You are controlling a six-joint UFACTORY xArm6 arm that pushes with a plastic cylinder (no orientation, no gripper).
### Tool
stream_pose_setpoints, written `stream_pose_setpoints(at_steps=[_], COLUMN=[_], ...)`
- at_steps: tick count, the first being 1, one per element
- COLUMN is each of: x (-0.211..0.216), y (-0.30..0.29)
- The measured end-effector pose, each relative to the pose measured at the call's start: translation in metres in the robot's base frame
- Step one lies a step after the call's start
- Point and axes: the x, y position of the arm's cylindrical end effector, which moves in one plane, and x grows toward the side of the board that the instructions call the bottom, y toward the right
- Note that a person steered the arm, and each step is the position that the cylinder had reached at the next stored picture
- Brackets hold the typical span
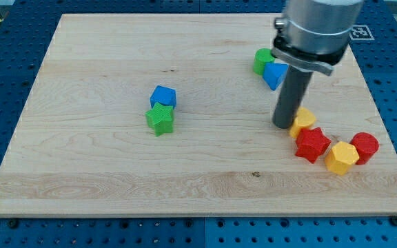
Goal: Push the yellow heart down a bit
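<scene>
My tip (283,125) touching yellow heart (302,121) on its left side, not above it. No pincer fitted, bare rod only. Heart sits just up-left of red star (312,144), touching it. To push down, I judge tip must first get above heart.
</scene>
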Motion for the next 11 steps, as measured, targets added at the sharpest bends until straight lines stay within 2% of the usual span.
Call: stream_pose_setpoints(at_steps=[2, 4, 6, 7, 9, 11], x=[0.002, 0.006, -0.027, -0.035, -0.006, -0.022], y=[0.047, 0.049, 0.059, 0.095, 0.075, 0.062])
